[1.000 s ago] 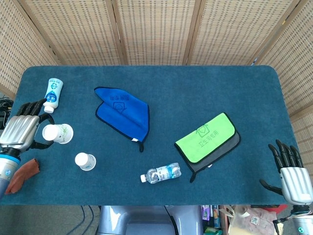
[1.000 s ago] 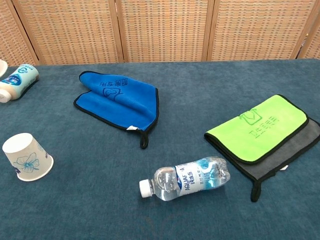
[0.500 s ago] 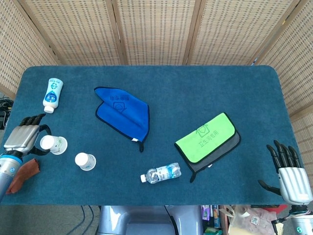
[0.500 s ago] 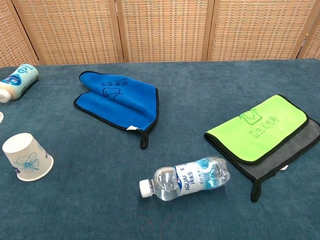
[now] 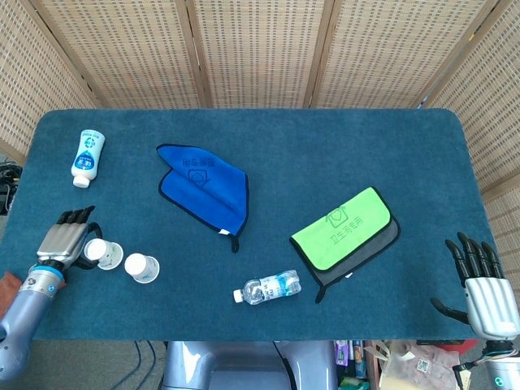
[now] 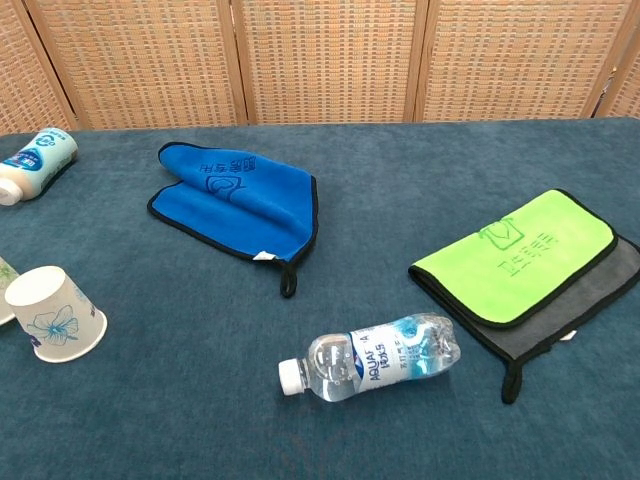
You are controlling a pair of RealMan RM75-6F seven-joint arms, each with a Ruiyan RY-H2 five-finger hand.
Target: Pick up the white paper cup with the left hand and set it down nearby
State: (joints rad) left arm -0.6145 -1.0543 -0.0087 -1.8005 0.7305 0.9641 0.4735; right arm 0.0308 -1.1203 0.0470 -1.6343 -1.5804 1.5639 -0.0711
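Observation:
In the head view my left hand (image 5: 68, 237) grips a white paper cup (image 5: 104, 253) at the table's front left, low over the blue surface, its closed base facing the camera. Only a sliver of this cup (image 6: 4, 290) shows at the left edge of the chest view, and the hand itself is out of that frame. A second white paper cup (image 5: 141, 267) with a blue flower print stands upside down (image 6: 55, 313) just to the right of the held one. My right hand (image 5: 486, 286) hangs off the front right corner with its fingers spread and nothing in it.
A white lotion bottle (image 5: 87, 156) lies at the back left. A blue cloth (image 5: 203, 188) is mid-table and a green cloth on a grey one (image 5: 343, 227) lies to the right. A clear water bottle (image 5: 268, 288) lies near the front edge. A red rag (image 5: 8, 284) sits on the table at the front left.
My left hand has carried the paper cup toward the front edge and rightward, lowering it close beside the upside-down cup. The right hand has barely moved.

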